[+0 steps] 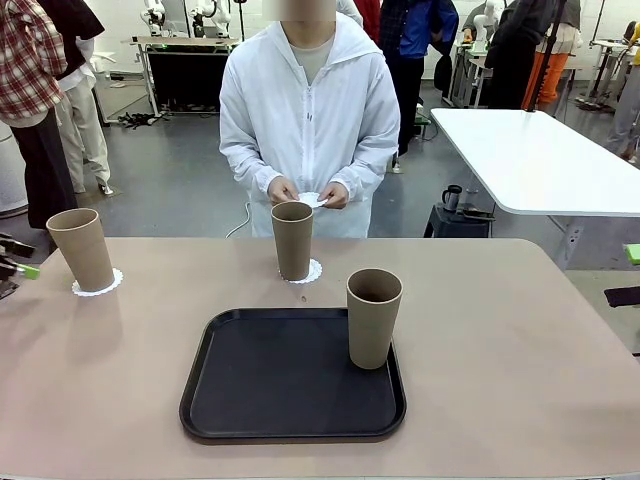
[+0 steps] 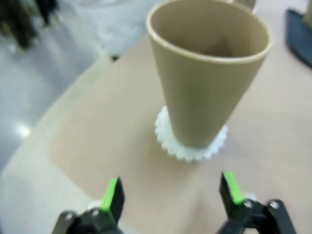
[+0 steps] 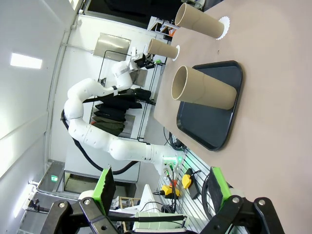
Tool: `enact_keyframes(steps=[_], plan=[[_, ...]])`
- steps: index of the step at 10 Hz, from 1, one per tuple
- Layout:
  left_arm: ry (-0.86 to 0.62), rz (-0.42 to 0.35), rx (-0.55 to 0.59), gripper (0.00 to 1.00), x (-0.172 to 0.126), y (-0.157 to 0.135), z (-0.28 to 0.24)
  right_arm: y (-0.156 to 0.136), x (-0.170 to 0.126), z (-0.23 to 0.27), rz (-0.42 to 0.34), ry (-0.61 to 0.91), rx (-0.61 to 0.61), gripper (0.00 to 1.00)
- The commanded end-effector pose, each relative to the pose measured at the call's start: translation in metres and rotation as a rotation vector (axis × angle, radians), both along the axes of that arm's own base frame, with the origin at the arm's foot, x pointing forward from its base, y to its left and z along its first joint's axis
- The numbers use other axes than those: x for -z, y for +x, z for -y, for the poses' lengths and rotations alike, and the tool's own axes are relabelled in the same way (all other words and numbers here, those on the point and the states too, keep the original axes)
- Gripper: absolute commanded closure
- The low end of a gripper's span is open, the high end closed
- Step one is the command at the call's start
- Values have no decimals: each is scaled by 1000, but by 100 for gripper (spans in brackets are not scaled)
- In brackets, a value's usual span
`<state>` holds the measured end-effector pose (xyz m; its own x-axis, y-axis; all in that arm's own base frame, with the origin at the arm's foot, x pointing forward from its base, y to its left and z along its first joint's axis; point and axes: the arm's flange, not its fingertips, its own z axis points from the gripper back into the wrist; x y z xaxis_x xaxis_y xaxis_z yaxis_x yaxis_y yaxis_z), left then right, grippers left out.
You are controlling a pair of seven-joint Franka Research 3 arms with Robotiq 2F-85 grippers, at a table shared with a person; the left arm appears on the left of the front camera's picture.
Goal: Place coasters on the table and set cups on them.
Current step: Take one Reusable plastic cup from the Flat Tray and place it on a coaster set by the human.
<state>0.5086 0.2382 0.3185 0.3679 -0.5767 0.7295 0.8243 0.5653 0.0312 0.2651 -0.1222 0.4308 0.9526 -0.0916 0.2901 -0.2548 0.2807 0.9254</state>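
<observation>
Three tan cups are in view. The left cup (image 1: 83,250) stands on a lacy white coaster (image 1: 97,284) near the table's left edge. My left gripper (image 2: 170,195) is open just short of that cup (image 2: 209,68) and its coaster (image 2: 190,148), and shows at the picture's edge as left gripper (image 1: 18,260). The middle cup (image 1: 292,240) rests on a second coaster (image 1: 308,271). The third cup (image 1: 373,317) stands in the black tray (image 1: 250,390). The person holds another coaster (image 1: 312,199) in both hands. My right gripper (image 3: 162,190) is open and empty, off the table's right side, facing the tray cup (image 3: 207,90).
The beige table (image 1: 520,340) has free room right of the tray and along its front corners. The person stands at the far edge, behind the middle cup. A white table (image 1: 540,160) stands beyond at the right. My left arm (image 3: 97,136) shows far off.
</observation>
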Motion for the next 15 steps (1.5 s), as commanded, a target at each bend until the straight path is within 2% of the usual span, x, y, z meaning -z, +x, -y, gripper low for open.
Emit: enact_keyframes(steps=[1, 4, 5, 7, 10, 13, 15], plan=[[115, -141, -20, 0, -60, -38, 16, 0, 0, 1, 18, 11, -5, 0], [126, -217, 41, 0, -135, -80, 36, 0, 0, 1, 18, 11, -5, 0], [164, -200, 73, 0, -155, -96, 51, 0, 0, 1, 18, 11, -5, 0], [316, -206, 99, 0, -175, -116, 85, 0, 0, 1, 18, 11, -5, 0], [431, -176, 78, 0, -191, -127, 117, 0, 0, 1, 18, 11, -5, 0], [423, -129, 78, 0, -198, -135, 115, 0, 0, 1, 18, 11, -5, 0], [429, -147, 99, 0, -204, -126, 119, 0, 0, 1, 18, 11, -5, 0]])
